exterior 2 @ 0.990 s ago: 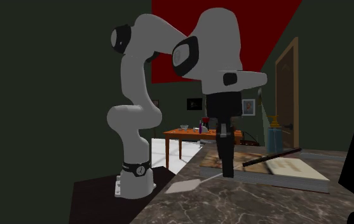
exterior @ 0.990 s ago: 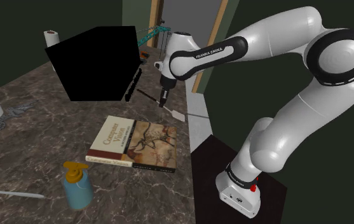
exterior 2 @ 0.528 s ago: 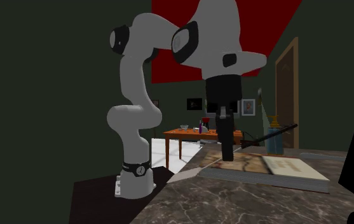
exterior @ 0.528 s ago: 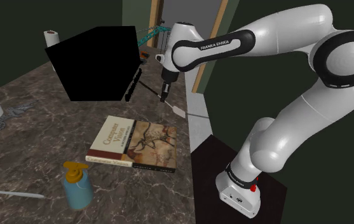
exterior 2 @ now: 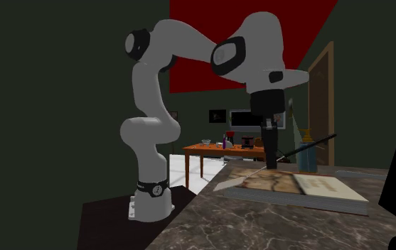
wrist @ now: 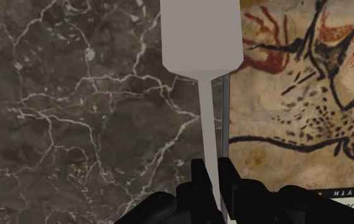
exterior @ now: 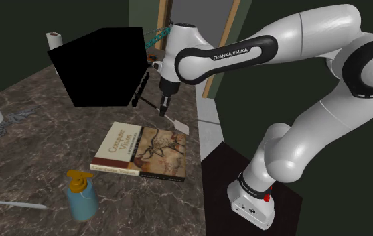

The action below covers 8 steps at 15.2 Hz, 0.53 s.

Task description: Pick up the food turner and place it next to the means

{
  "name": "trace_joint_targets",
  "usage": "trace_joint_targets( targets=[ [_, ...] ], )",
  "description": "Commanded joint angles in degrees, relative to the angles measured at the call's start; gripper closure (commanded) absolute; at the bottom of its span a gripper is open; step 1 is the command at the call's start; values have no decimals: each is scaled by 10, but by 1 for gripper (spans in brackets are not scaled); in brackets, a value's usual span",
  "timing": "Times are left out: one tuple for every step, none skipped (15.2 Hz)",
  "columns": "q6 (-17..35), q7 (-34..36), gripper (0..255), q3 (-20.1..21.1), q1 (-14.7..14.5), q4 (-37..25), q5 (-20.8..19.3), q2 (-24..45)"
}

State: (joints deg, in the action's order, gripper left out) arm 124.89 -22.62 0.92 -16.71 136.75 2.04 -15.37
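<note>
The end effector (exterior: 164,109) hangs over the far part of the dark marbled counter (exterior: 37,147). Its 2 black fingers (wrist: 197,180) are drawn in almost together and pinch the thin pale neck of the food turner (exterior: 181,127).

In the shoulder view the turner's flat pale blade sits at 4 o'clock of the end effector, and its dark handle runs off toward 10 o'clock. The turner is tilted rather than level. In the second exterior view its blade (exterior 2: 227,184) is the low end, at 8 o'clock of the end effector (exterior 2: 269,158), while the dark handle climbs toward 2 o'clock.

The blade is just beside the near corner of a hardcover book (exterior 2: 310,186) that lies flat on the counter (exterior 2: 260,224). Whether the blade touches that corner I cannot tell.

In the wrist view the turner (wrist: 201,38) stretches away from the end effector (wrist: 212,181) over bare marble (wrist: 74,114). The book's cover (wrist: 296,95) — a cave-painting animal in black and red — runs right alongside the neck.

In the shoulder view the book (exterior: 141,151) lies at 7 o'clock of the end effector. A blue soap dispenser (exterior: 81,196) with an orange pump stands beyond it in the same direction, well apart from the turner. A large black box (exterior: 98,65) sits at 10 o'clock of the end effector, and a paper towel roll (exterior: 54,39) stands behind the box's far corner.
</note>
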Motion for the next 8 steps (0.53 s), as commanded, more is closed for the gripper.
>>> trace_joint_targets(
  targets=[
    [1, 31, 255, 20, -13, 0, 4, -1],
    [1, 46, 255, 30, -19, -1, 6, 1],
    [1, 60, 255, 39, -25, -3, 7, 2],
    [2, 75, 255, 49, -31, -5, 9, 5],
    [2, 90, 255, 59, -37, -9, 10, 8],
    [2, 105, 255, 69, -43, -13, 12, 11],
    [2, 120, 255, 78, -49, -17, 13, 16],
    [2, 135, 255, 88, -55, -22, 13, 21]
  ],
)
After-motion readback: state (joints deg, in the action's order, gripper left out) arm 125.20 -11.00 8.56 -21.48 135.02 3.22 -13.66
